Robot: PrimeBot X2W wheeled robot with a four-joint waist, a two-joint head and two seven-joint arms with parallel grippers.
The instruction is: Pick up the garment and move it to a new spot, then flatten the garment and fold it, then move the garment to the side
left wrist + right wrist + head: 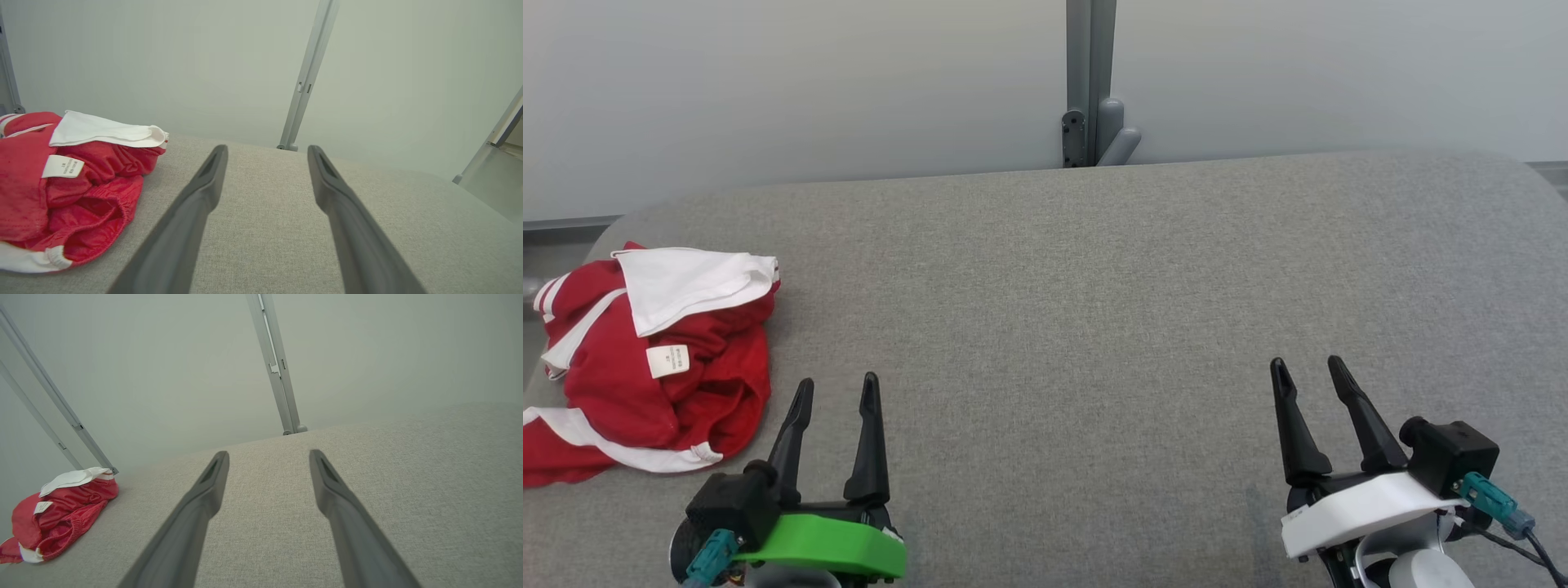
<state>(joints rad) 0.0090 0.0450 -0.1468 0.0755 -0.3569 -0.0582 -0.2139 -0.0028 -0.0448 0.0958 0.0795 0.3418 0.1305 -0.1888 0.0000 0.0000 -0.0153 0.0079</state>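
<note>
Nearest, at the frame's bottom, the left tool [838, 380] and right tool [1306, 362] are held spread and empty. The red-and-white garment [645, 367] is seen crumpled at middle left on the counter [1094, 286]. Pickup is judged not yet begun; a leftward reach is called for.

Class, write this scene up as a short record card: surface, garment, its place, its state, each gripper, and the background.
surface: grey fabric
garment: red with white trim, white label showing
place: far left of the surface
state: crumpled, unfolded, not held
left gripper: open, empty, just right of the garment, apart from it
right gripper: open, empty, far from the garment
background: grey post against a pale wall
</note>
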